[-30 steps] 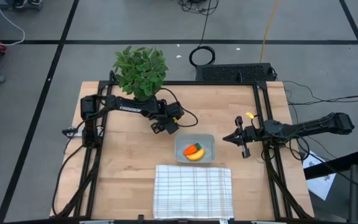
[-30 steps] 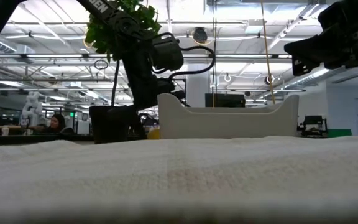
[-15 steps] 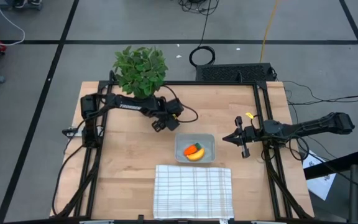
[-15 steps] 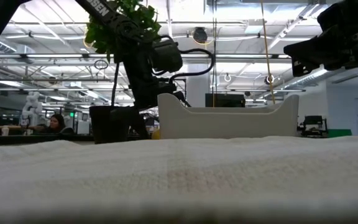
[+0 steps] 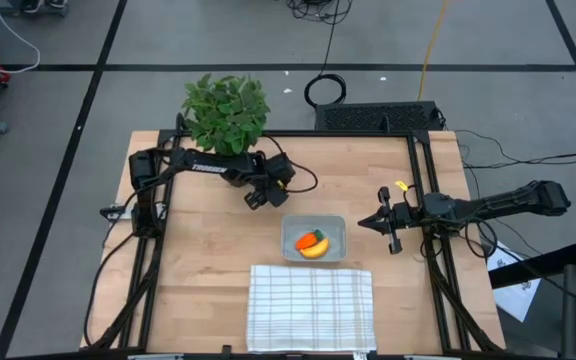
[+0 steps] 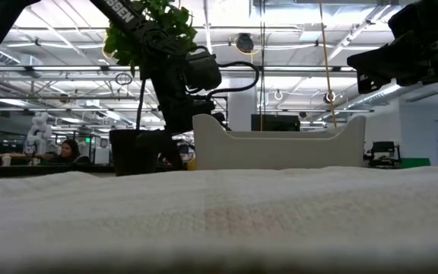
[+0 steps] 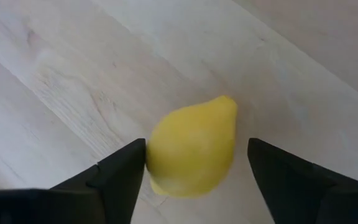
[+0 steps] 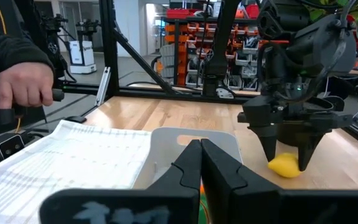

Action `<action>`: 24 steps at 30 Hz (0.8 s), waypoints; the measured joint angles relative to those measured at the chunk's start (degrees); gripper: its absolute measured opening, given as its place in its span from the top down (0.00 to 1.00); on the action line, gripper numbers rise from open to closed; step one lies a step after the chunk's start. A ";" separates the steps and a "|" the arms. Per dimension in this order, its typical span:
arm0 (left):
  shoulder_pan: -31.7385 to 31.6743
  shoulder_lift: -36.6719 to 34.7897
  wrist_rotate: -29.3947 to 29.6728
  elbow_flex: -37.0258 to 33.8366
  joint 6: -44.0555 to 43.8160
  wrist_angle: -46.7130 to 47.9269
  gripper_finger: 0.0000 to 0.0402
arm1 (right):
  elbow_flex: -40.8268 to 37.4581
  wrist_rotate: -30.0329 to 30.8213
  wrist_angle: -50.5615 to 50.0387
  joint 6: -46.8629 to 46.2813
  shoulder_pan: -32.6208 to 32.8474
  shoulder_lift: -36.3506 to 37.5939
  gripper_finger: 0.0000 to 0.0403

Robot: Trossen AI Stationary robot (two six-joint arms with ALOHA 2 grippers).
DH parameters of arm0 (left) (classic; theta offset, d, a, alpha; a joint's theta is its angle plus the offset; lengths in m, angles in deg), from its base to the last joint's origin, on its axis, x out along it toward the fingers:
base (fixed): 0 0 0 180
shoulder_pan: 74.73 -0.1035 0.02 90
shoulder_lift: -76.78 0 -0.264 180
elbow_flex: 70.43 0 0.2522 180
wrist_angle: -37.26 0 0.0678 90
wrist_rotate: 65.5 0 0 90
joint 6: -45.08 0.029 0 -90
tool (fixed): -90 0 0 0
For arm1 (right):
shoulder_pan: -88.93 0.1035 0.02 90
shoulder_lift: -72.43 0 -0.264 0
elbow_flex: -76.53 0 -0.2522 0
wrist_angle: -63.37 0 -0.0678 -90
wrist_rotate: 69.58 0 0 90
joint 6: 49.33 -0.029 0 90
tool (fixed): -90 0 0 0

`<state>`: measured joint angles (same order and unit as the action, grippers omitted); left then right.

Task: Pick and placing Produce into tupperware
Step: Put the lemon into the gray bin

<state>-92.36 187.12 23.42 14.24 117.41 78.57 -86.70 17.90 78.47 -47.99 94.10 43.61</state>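
From above, you see the left gripper [image 5: 255,197] low over the wooden bench [image 5: 208,260], just up and left of the tupperware [image 5: 336,232], where the carrot [image 5: 310,240] and banana [image 5: 314,251] already lie side by side, the carrot's green top toward the container's right; the striped cloth [image 5: 311,306] lies just below the container and the potted plant [image 5: 225,112] stands at the bench's far edge. Compared with a second ago, your left gripper has drawn a little up and left, away from the tupperware, while the right gripper [image 5: 377,222] has not shifted from its place right of the container. At bench level, the cloth fills the foreground, the tupperware's pale wall rises behind it, and the left gripper reaches down just left of that wall, slightly farther left than before. Through the left wrist camera, the lemon [image 7: 193,147] rests on the bench between the jaws, which stand apart around it; one finger touches or nearly touches its side and the other is clear of it, its long axis runs diagonally with the pointed tip away from the camera. Through the right wrist camera, your right jaws are pressed together on nothing, the lemon sits under the left gripper beside the tupperware, and a person's hand [image 8: 22,86] grips a handle beyond the bench.
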 joint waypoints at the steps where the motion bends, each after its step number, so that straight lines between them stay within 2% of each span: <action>1: 0.03 0.00 -0.01 0.00 0.20 0.01 0.32 | -0.01 0.00 0.00 0.00 0.00 0.00 1.00; 11: 0.10 0.00 -0.17 0.00 0.67 0.02 0.50 | 0.00 0.00 0.00 -0.01 0.00 0.00 1.00; 24: 2.70 0.00 7.12 -0.07 0.87 -0.29 0.47 | 0.00 0.00 0.00 -0.02 0.00 0.00 1.00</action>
<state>-89.66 187.12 30.53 14.18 118.28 78.28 -86.70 17.90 78.47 -48.01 94.10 43.61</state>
